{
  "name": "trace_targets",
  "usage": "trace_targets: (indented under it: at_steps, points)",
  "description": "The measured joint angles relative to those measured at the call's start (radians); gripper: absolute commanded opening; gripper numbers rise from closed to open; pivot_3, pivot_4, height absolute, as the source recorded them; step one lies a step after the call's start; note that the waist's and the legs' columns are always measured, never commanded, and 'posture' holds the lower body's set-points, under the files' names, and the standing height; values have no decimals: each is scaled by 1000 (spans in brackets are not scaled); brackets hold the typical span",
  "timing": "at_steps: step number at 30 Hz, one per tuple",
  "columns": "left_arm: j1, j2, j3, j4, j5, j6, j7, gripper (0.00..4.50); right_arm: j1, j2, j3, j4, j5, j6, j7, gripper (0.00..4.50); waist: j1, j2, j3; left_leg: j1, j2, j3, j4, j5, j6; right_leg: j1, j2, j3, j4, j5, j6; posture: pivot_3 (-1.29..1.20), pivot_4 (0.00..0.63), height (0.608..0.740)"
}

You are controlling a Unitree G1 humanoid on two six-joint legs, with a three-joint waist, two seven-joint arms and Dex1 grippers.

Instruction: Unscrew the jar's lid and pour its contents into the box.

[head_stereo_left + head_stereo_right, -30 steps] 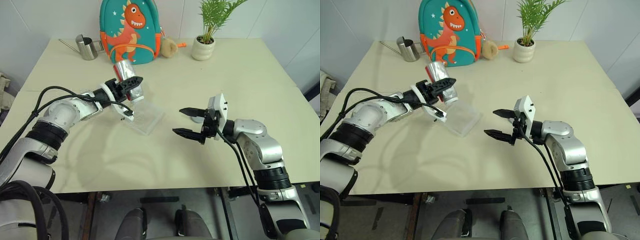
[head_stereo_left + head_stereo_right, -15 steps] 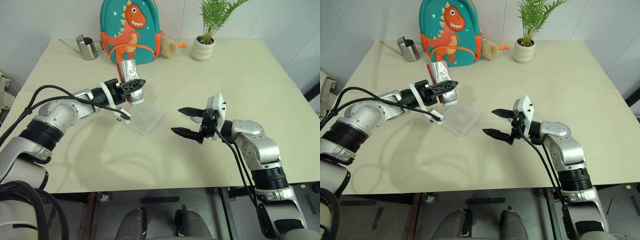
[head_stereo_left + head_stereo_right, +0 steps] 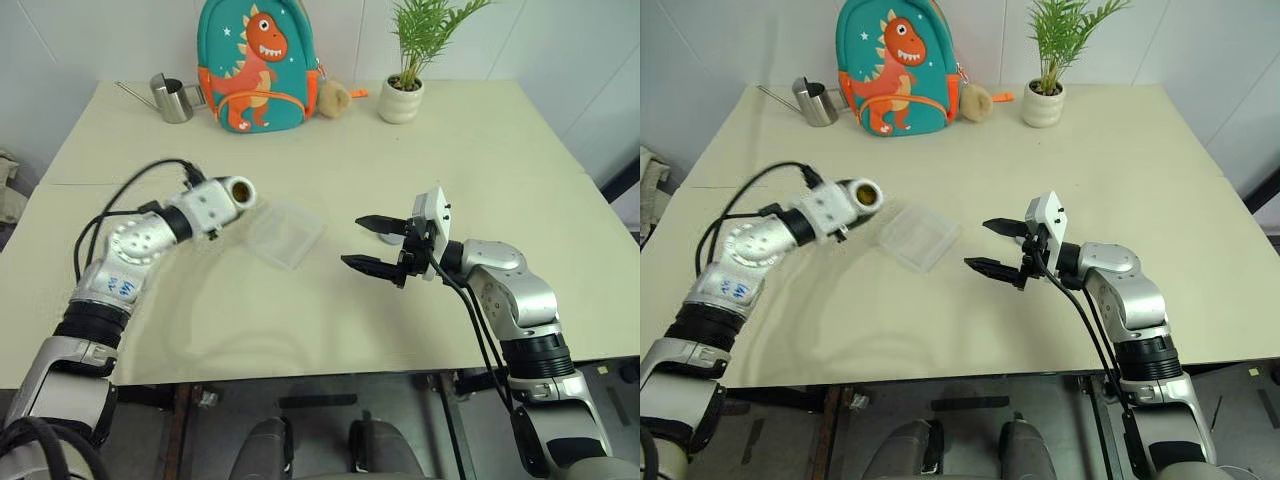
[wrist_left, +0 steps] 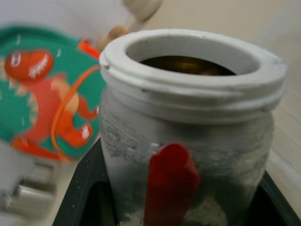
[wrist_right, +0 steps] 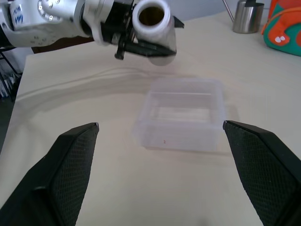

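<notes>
Since the earlier frames the left arm had swung the jar (image 5: 153, 21) down and turned it back roughly upright, so that its open mouth now pointed up instead of being tipped down towards the box (image 3: 286, 231). The left gripper (image 5: 141, 47) was closed around the jar's body; in the left wrist view its black fingers (image 4: 77, 202) sat on both sides of the frosted wall, with the red stripe (image 4: 169, 181) between them. The lid was already off, and the pale threaded neck (image 4: 193, 70) was bare. Inside the mouth some dark brown contents (image 4: 188, 65) were visible. The jar was held just beside the box, at the edge nearer to the left arm, and above the table, not over the box's middle.

The box lay flat on the table between the two arms, and I could not see any pieces in it.

The right gripper (image 3: 372, 244) had not moved. It hovered level above the table, near the box on the other side, with its two fingers (image 5: 70, 160) spread wide and nothing between them.

At the far edge stood a dinosaur backpack (image 3: 258, 62), a steel watering can (image 3: 172, 96) and a potted plant (image 3: 404, 92).
</notes>
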Motion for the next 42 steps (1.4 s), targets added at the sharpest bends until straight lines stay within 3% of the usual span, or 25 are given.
trace_targets:
  at_steps: [5, 10, 17, 21, 25, 30, 32, 36, 42]
  points:
    - [49, -62, 150, -99, -159, 270, -46, 1900, 0, 0, 0, 6, -1, -3, 3, 4452, 3, -1, 0, 1, -2, 0, 1, -2, 3, 1, -1, 3, 0, 2, 3, 0, 150, 740]
    - [55, -126, 188, -100, -179, 438, -16, 1900, -4, 3, 2, 29, -5, -6, 3, 4452, 2, -1, -1, 0, -2, 1, 0, -2, 2, 0, -1, 2, -1, 2, 3, 0, 150, 740]
    - [11, -156, 179, -96, -113, 429, 0, 1900, -19, 15, 12, 39, -12, -25, 4, 4452, 1, -1, -1, 0, -2, 2, 0, -2, 2, 0, -1, 3, -2, 2, 3, 0, 150, 740]
    - [-42, -82, 0, -9, 233, 224, 192, 1900, -21, 17, 14, 40, -12, -25, 3, 4452, 2, -1, -1, 0, -2, 3, -1, -2, 2, 0, 0, 3, -4, 2, 3, 0, 150, 740]
    - [-109, -11, -98, 47, 529, 26, 415, 1900, -20, 19, 14, 40, -12, -25, 0, 4452, 3, -1, -1, 0, -1, 4, -2, -4, 2, -1, 0, 3, -5, 2, 3, 0, 150, 740]
    - [-195, 121, -328, -4, 1073, -149, 786, 1900, -19, 23, 14, 40, -12, -25, -7, 4452, 9, -1, -1, -1, -2, 6, -2, -8, 5, -2, -1, 3, -6, 2, 3, 0, 150, 740]
    - [-213, 128, -393, -23, 1224, -164, 894, 1900, -19, 26, 14, 40, -12, -25, -9, 4452, 11, -1, -1, -1, -2, 8, -2, -9, 6, -3, -2, 3, -6, 2, 3, 0, 150, 740]
    - [-214, 128, -472, -15, 1420, -156, 1030, 1900, -19, 29, 15, 39, -12, -25, -13, 4452, 9, -1, -1, -4, -1, 11, -1, -9, 6, -8, -2, 3, -5, 2, 3, 0, 150, 740]
    - [-246, 127, -505, 43, 1585, -84, 1151, 1900, -20, 36, 15, 39, -12, -25, -19, 4452, 4, -2, -1, -12, 0, 16, 1, -8, 5, -19, -2, 1, 1, 2, 3, 0, 150, 740]
